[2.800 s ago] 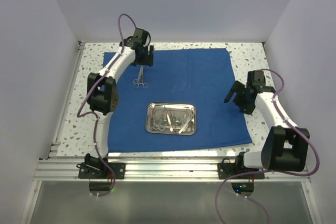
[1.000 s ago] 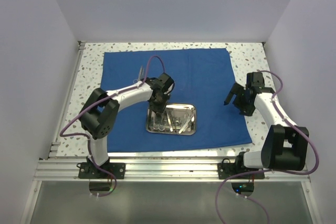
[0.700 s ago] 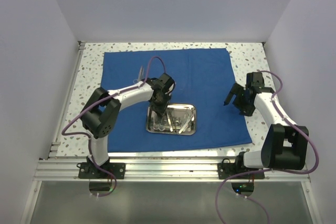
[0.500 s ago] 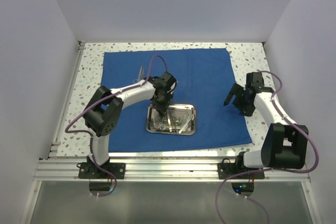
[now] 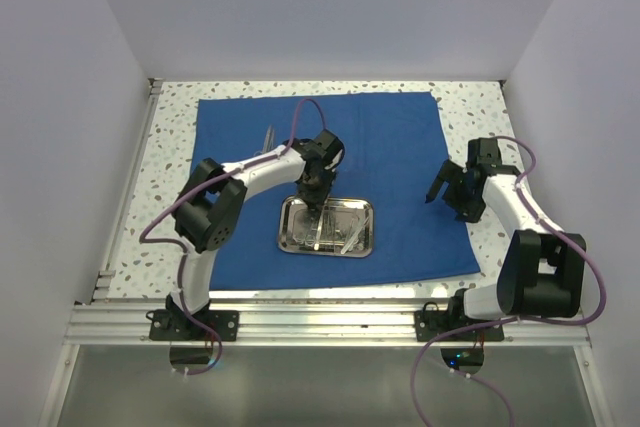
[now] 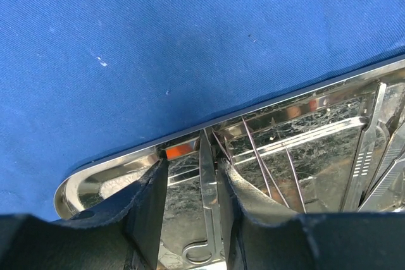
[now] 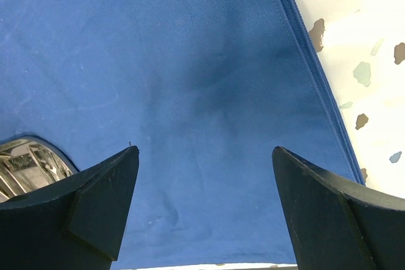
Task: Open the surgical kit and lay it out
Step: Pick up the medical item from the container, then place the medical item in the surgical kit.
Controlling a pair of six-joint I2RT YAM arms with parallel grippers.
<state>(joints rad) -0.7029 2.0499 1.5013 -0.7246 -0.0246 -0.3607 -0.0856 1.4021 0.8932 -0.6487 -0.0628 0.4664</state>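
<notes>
The royal-blue cloth [image 5: 390, 147] lies spread flat. The steel tray [image 5: 283, 245] sits on it near the front, with several thin steel instruments [image 5: 345, 232] inside. One instrument [image 5: 268, 137] lies on the cloth at the far left. My left gripper [image 5: 316, 209] is down in the tray's back left part. In the left wrist view, the left gripper [image 6: 193, 167] is open and straddles a pair of scissors [image 6: 209, 181] on the tray floor: the right finger is against them and the left finger is apart. My right gripper [image 5: 447, 195] is open and empty over the cloth's right edge.
Thin forceps [image 6: 266, 162] and tweezers [image 6: 367, 150] lie right of the scissors in the tray [image 6: 126, 162]. The right wrist view shows the cloth [image 7: 190, 61], a tray corner [image 7: 25, 162] and speckled table [image 7: 361, 42] past the cloth's right hem. White walls enclose the table.
My left gripper left an instrument on the far-left cloth, swung to the tray and came down over the scissors. The right arm has stayed still.
</notes>
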